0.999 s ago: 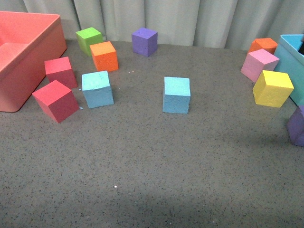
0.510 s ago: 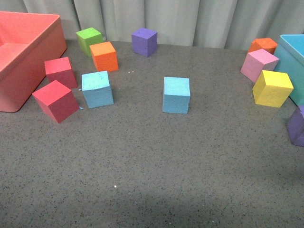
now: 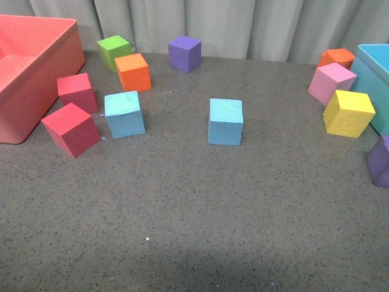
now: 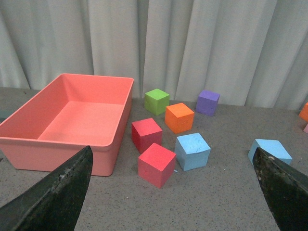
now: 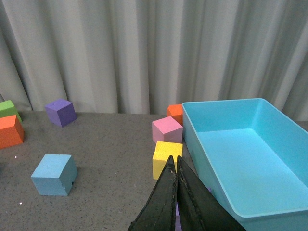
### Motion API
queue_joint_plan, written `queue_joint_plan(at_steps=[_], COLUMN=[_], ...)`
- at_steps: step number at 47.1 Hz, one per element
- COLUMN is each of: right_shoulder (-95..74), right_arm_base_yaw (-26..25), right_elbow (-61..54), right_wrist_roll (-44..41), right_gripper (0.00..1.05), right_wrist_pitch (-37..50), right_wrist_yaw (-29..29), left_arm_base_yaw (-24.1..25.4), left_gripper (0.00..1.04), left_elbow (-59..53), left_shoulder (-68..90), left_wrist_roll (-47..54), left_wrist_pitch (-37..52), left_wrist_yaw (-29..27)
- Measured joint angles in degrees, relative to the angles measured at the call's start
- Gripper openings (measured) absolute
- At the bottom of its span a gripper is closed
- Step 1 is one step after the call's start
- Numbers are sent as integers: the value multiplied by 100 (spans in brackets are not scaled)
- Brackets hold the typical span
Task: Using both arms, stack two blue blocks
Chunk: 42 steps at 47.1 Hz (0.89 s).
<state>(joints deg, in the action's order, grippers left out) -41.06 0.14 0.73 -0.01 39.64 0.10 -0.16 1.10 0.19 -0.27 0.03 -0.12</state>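
Worktop [image 3: 194,231], front view: one blue block [image 3: 124,114] sits toward the left edge, just beside a red cube [image 3: 72,129]. The other blue block [image 3: 225,121] is near the middle. The two are well apart, both flat on the surface.

Left wrist view: left end effector [image 4: 168,197] is spread wide with nothing between its fingers [image 4: 53,197]. Both blue blocks lie ahead, to the right of the coral bin [image 4: 72,120].

Right wrist view: right end effector [image 5: 175,202] is pressed closed and empty, beside the teal bin [image 5: 250,154]. One blue block sits apart from it.
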Motion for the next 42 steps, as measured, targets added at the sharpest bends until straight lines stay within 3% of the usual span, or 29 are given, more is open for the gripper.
queue_joint_plan(at_steps=[42], right_shoulder=[2739], right_arm_base_yaw=[0], right_elbow=[-59], right_wrist_roll=[0], right_gripper=[1], right_wrist_pitch=[-2573], right_wrist_yaw=[0], left_arm_base_yaw=[0], left_gripper=[98], left_elbow=[0], left_shoulder=[0], left_wrist_roll=[0], left_wrist_pitch=[0], left_wrist_yaw=[0])
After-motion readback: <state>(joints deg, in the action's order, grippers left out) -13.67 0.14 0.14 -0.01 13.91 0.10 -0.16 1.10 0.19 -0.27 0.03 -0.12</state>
